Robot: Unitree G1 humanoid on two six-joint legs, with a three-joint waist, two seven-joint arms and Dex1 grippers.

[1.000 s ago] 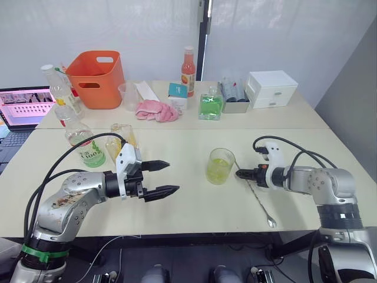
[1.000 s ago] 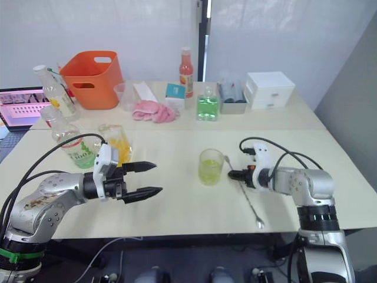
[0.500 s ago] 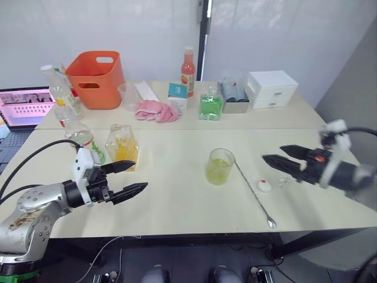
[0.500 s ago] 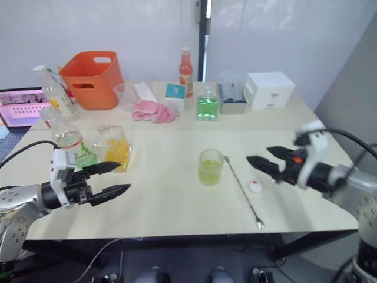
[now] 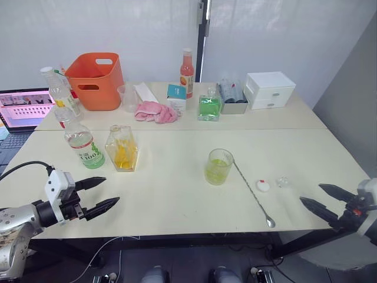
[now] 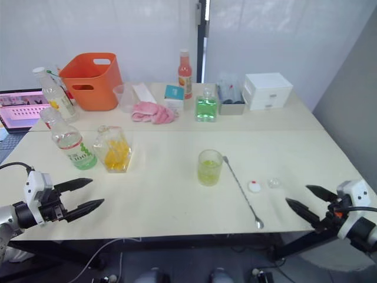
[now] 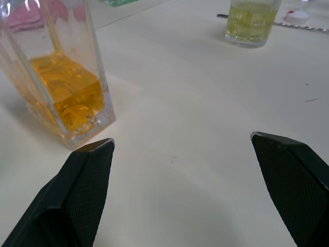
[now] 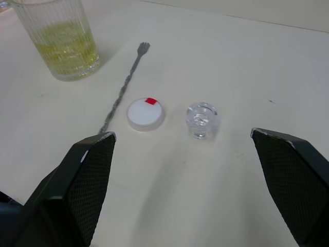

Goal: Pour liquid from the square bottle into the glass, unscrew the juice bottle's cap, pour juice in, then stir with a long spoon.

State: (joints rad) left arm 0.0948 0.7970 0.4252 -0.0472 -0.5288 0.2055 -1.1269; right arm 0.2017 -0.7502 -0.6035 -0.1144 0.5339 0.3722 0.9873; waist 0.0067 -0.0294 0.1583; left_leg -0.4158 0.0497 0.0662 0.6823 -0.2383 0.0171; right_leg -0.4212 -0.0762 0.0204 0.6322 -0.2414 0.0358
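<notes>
The square bottle (image 5: 122, 148) with yellow-orange liquid stands left of centre, next to the uncapped juice bottle (image 5: 82, 141). At mid-table the glass (image 5: 219, 167) holds yellow-green liquid. The long spoon (image 5: 253, 195) lies flat to its right, running toward the near edge. Beside the spoon lie the white cap (image 5: 263, 186) and a small clear stopper (image 5: 283, 182). My left gripper (image 5: 111, 189) hangs open at the near left edge, a little short of the square bottle (image 7: 61, 92). At the near right edge my right gripper (image 5: 310, 193) is open, facing the cap (image 8: 146, 113) and the spoon (image 8: 126, 85).
Along the back stand an orange bin (image 5: 96, 79), a measuring cup (image 5: 128, 96), a pink cloth (image 5: 155, 111), a tall orange-red bottle (image 5: 187, 71), a green square bottle (image 5: 210, 105) and white drawers (image 5: 271, 88). A laptop (image 5: 23, 107) and a yellow-labelled bottle (image 5: 59, 91) sit far left.
Both arms have drawn back to the near table edge. The right gripper opened and left the spoon on the table by the glass. The left gripper withdrew from beside the bottles.
</notes>
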